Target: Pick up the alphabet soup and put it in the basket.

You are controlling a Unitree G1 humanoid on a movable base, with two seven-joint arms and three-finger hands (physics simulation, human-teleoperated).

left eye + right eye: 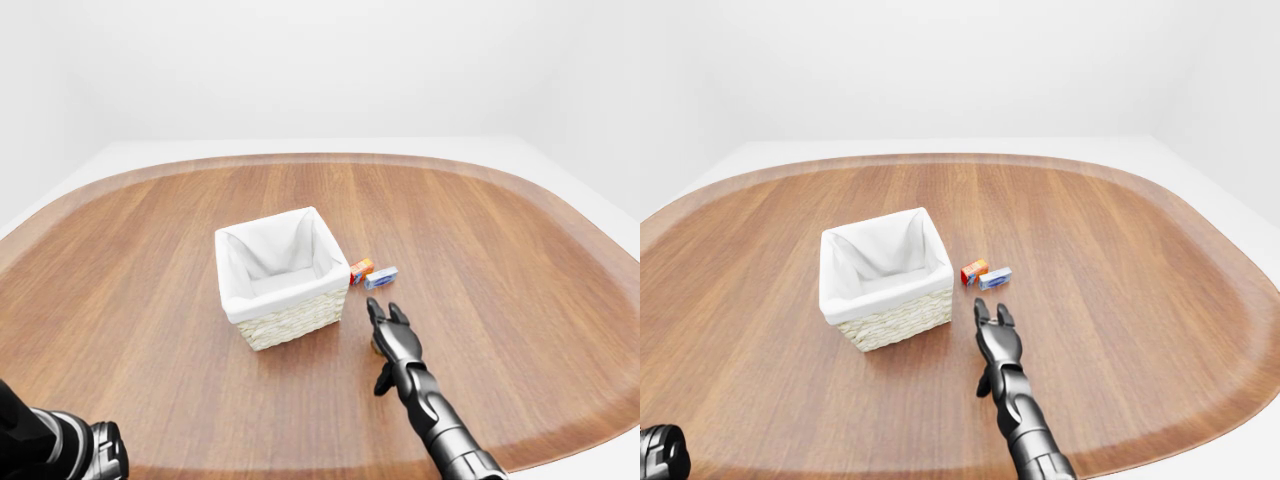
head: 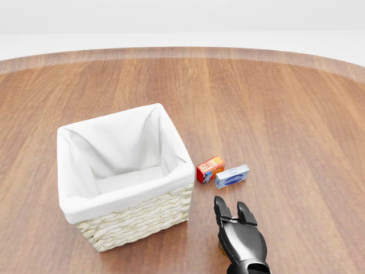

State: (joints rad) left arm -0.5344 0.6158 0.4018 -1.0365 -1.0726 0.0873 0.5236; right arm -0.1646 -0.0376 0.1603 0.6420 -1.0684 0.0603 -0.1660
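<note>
At the far lower left of the left-eye view sits my left hand point(image 1: 95, 452), a dark, ribbed metal shape cut by the frame edge, and I cannot tell how its fingers stand. Everything rests on one broad, rounded table of glossy reddish-brown wood point(image 2: 274, 103), its grain running in long streaks toward the top of the head view. Left of centre in that view stands one square basket of pale woven wicker point(image 2: 140, 220), lined with smooth white cloth that folds over its rim; the inside shows only the cloth. Just right of the basket's lower right corner lie two small boxes side by side, touching or nearly so: a red and orange carton with yellow lettering point(image 2: 210, 169), and a flat, pale blue-and-white carton point(image 2: 232, 176) tilted slightly upward to the right. I count no can among these; the alphabet soup shows only in part, under the fingers of my right hand. At the bottom of the head view, below the two boxes, my black, glossy right hand point(image 2: 240, 235) reaches upward, its three fingers extended and slightly spread, closed on nothing, apart from both cartons.
</note>
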